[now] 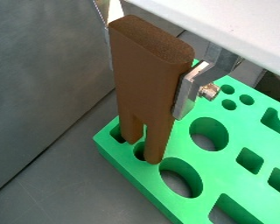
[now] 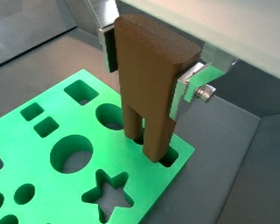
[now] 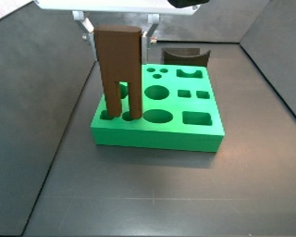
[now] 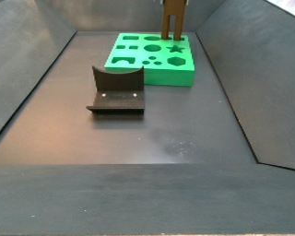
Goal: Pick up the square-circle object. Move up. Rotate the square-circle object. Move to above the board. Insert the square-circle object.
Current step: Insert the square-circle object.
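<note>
The square-circle object (image 3: pixel 119 67), a tall flat brown block, stands upright with my gripper (image 3: pixel 118 37) shut on its upper part. In both wrist views the silver fingers (image 2: pixel 189 87) press its two narrow sides, and the block (image 1: pixel 145 74) fills the gap between them. Its two pegs (image 2: pixel 152 144) reach down toward cutouts at an edge of the bright green board (image 2: pixel 38 162). The same pegs (image 1: pixel 145 144) are over the board (image 1: pixel 224 188) near one corner. In a side view the block (image 4: pixel 173 18) is over the far part of the board (image 4: pixel 144 64).
The dark fixture (image 4: pixel 115 89) stands on the grey floor in front of the board, also seen behind the board (image 3: pixel 184 56). Sloping grey walls (image 4: pixel 40 64) enclose the floor on all sides.
</note>
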Controlling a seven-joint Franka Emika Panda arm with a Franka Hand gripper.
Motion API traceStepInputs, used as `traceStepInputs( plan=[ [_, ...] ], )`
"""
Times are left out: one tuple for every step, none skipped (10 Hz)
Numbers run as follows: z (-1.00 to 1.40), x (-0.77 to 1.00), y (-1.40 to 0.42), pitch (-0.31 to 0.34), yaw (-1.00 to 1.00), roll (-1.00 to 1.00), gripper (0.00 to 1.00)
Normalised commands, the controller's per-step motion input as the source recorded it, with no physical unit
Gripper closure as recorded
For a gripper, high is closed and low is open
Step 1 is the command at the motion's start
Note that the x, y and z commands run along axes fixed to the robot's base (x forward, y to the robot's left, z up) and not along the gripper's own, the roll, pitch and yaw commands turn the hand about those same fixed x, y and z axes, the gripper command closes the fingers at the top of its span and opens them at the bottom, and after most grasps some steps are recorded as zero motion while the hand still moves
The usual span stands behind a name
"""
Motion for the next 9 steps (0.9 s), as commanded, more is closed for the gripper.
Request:
traceStepInputs(
  plan=[
    [0.00, -0.02, 0.01, 0.000, 0.00, 0.00, 1.00],
    [-0.05, -0.28, 0.00, 0.010, 0.01, 0.05, 1.00],
    [-0.21, -0.50, -0.11, 0.000, 0.17, 0.26, 1.00],
    [-0.29, -0.49, -0.19, -0.033, 0.24, 0.35, 1.00],
    [-0.31, -0.35, -0.23, -0.080, 0.27, 0.33, 1.00],
    [-0.35, -0.07, -0.17, -0.120, 0.23, 0.26, 1.00],
    [-0.42, 0.09, -0.02, -0.081, 0.16, 0.29, 1.00],
    [-0.36, 0.27, 0.00, -0.021, 0.08, 0.28, 1.00],
    [-0.25, 0.35, 0.24, 0.043, 0.00, 0.13, 1.00]
  ],
)
